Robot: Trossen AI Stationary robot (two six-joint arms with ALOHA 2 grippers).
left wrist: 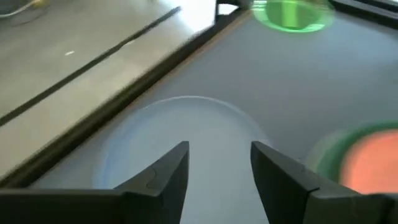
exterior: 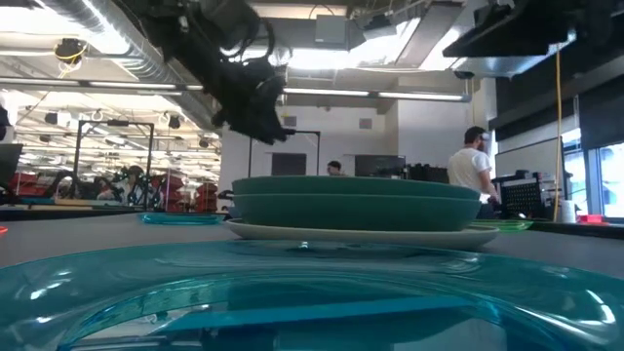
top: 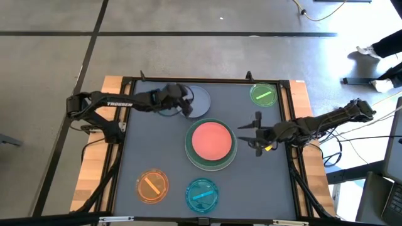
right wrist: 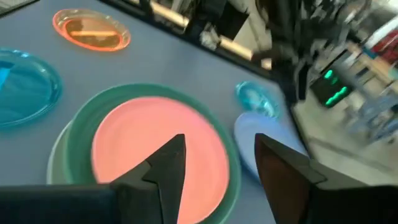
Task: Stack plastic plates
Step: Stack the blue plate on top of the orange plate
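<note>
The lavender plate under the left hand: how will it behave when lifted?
The lavender plate looks thin and shallow, so probably light and fairly stiff. Its smooth, flat-lying rim may slip in the open left hand. Being plastic, it seems unlikely to break if dropped.

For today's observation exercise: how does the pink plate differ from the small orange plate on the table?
Size: the pink plate is clearly larger than the orange plate.
Look: the pink plate is opaque and plain; the orange plate is translucent, with a bright streak across it.
Placement: the pink plate sits stacked in the green plate at mid-table; the orange plate lies alone on the table's grey mat.
Shared: both are round and lie flat.
</note>
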